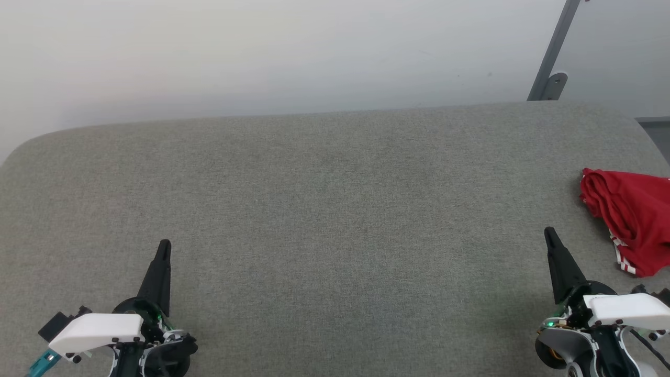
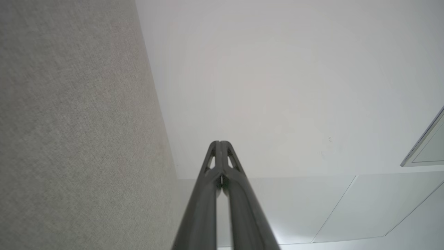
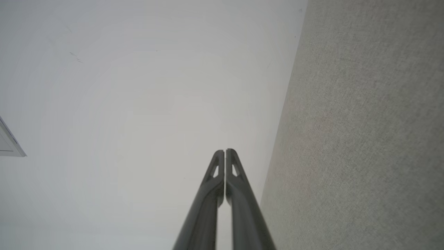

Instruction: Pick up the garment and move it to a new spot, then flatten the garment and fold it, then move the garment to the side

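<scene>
Right now both arms sit low along the near edge of the grey fabric-covered bench [image 1: 335, 209], one toward each near corner, with their white wrist covers closest to the robot. The left gripper [image 1: 164, 246] points out across the bench toward the far edge and leans a little inward. Its two dark fingers are pressed together into a single spike with nothing between them. The left wrist view shows the same left gripper [image 2: 219, 144] with its tips meeting, the bench fabric along one side and the pale wall [image 2: 277, 86] ahead, so that wrist is rolled onto its side. The right gripper [image 1: 549, 233] mirrors it, fingers together, empty and leaning slightly inward. In the right wrist view the tips of the right gripper [image 3: 225, 152] touch. The garment [image 1: 633, 220] lies folded in a red bundle at the bench's right edge, striped trim on its near side, close to the right gripper but apart from it
</scene>
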`<state>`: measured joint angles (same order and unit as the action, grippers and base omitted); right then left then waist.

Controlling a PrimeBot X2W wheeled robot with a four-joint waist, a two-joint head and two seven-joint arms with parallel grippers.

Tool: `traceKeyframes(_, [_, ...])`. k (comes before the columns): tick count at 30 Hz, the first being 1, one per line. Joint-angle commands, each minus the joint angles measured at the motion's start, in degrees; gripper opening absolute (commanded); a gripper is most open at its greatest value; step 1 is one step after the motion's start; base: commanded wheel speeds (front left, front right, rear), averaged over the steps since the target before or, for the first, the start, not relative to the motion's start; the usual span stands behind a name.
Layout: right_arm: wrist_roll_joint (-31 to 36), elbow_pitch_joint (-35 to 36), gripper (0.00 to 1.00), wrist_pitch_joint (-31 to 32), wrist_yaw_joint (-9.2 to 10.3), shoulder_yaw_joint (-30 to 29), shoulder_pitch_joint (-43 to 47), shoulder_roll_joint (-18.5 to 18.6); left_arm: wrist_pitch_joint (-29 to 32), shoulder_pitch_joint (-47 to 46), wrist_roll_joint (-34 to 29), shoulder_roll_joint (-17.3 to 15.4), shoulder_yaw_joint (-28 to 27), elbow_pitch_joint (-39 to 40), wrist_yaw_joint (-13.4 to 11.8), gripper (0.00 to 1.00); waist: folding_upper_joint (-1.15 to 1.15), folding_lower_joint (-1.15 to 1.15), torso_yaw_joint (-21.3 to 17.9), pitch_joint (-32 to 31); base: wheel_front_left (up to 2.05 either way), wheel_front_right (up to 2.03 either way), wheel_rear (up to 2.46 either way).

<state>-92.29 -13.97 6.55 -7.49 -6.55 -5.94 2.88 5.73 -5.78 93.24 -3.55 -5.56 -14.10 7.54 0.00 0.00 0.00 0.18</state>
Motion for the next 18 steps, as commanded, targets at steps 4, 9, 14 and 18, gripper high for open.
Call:
traceKeyframes(4, [-0.21, -0.15, 0.0, 0.1, 0.0, -0.02, -0.52, -0.09, 0.35, -0.78, -0.16, 0.13, -0.21, 0.03, -0.1, 0.0, 0.0, 0.0, 0.0, 0.0, 0.0, 0.0, 0.0])
traceKeyframes(9, [-0.22, -0.15, 0.0, 0.09, 0.0, -0.02, -0.52, -0.09, 0.42, -0.79, -0.24, 0.17, -0.28, 0.02, -0.1, 0.0, 0.0, 0.0, 0.0, 0.0, 0.0, 0.0, 0.0])
traceKeyframes(14, [-0.22, -0.15, 0.0, 0.09, 0.0, -0.02, -0.52, -0.09, 0.43, -0.79, -0.31, 0.22, -0.33, 0.02, -0.1, 0.0, 0.0, 0.0, 0.0, 0.0, 0.0, 0.0, 0.0])
traceKeyframes(18, [-0.22, -0.15, 0.0, 0.09, 0.0, -0.02, -0.52, -0.09, 0.35, -0.79, -0.33, 0.24, -0.38, 0.02, -0.1, 0.0, 0.0, 0.0, 0.0, 0.0, 0.0, 0.0, 0.0])
